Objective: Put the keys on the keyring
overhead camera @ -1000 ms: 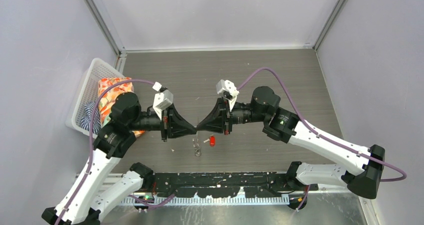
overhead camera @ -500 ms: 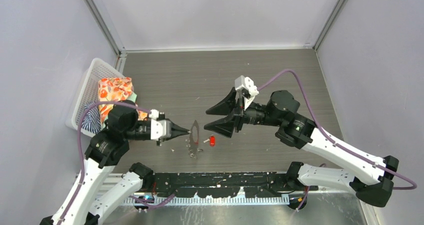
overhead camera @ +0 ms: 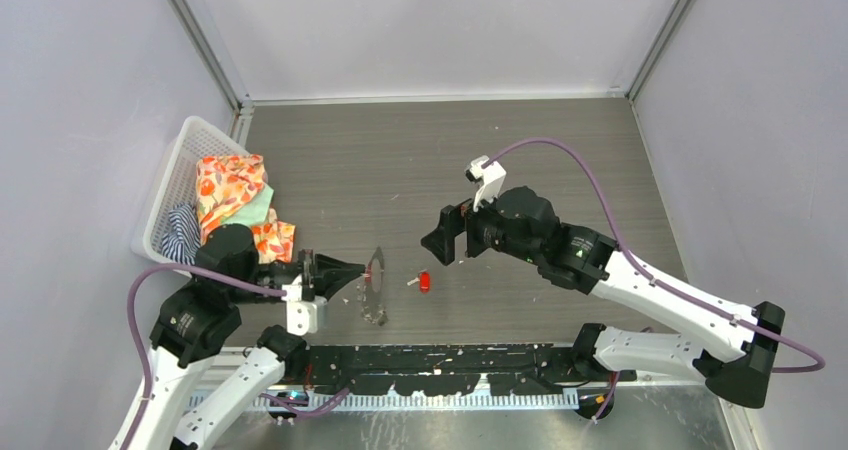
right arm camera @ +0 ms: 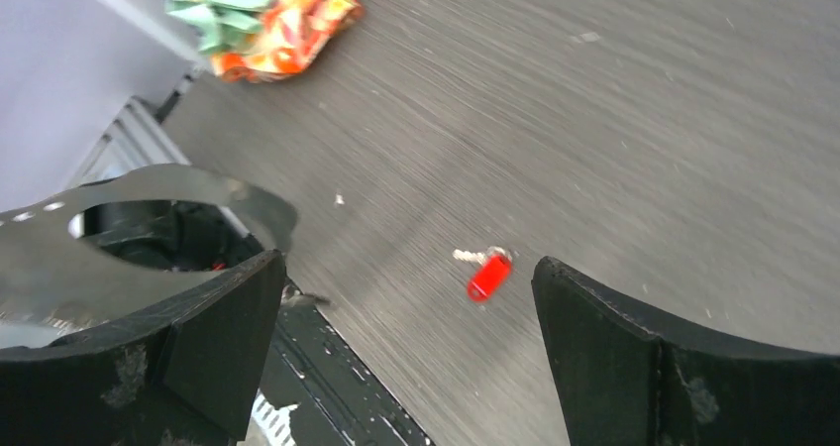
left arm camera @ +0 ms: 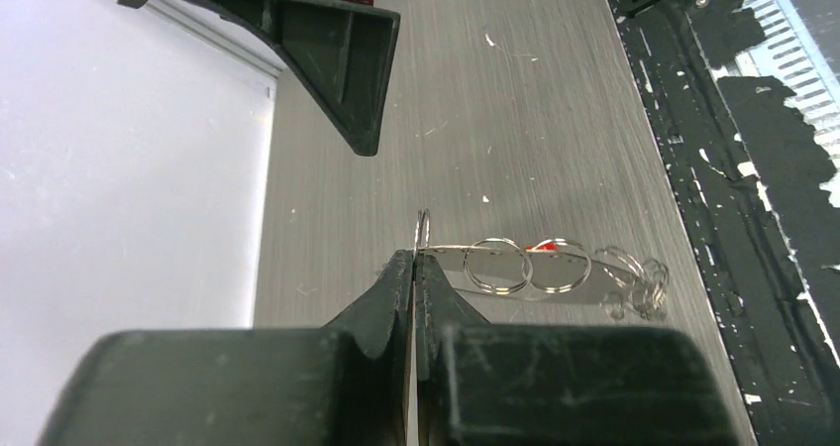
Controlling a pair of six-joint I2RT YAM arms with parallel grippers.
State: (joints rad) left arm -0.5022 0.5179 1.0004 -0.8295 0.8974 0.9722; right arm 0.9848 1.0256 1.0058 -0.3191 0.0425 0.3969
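Near the front edge of the worktop point(overhead camera: 540, 160), the keyring point(overhead camera: 375, 290) shows from above as an oval silver loop standing up off the surface. What hangs on it is too small to tell there. In the left wrist view small silver loops dangle along its wire, the far ones blurred, with a red speck behind them. The right wrist view catches it as a blurred shiny band at the left, cut off by the frame edge and partly behind one black finger.

Left jaws are pressed together, pinching the keyring's wire at the edge nearest the left arm point(overhead camera: 195, 320). The red key point(overhead camera: 424, 282) lies flat on the worktop just right of the keyring, apart from it and not held. Its blade is hard to read.

The left arm is folded low at near left with the wrist pointing right, and its base is cut off by the frame bottom. The right arm point(overhead camera: 640, 280) reaches in from near right, elbow bent, wrist aimed left and down. Right jaws are spread wide and empty, hovering above the worktop just beyond the red key. A basket point(overhead camera: 170, 195) with bunched cloth point(overhead camera: 230, 185) sits at far left.
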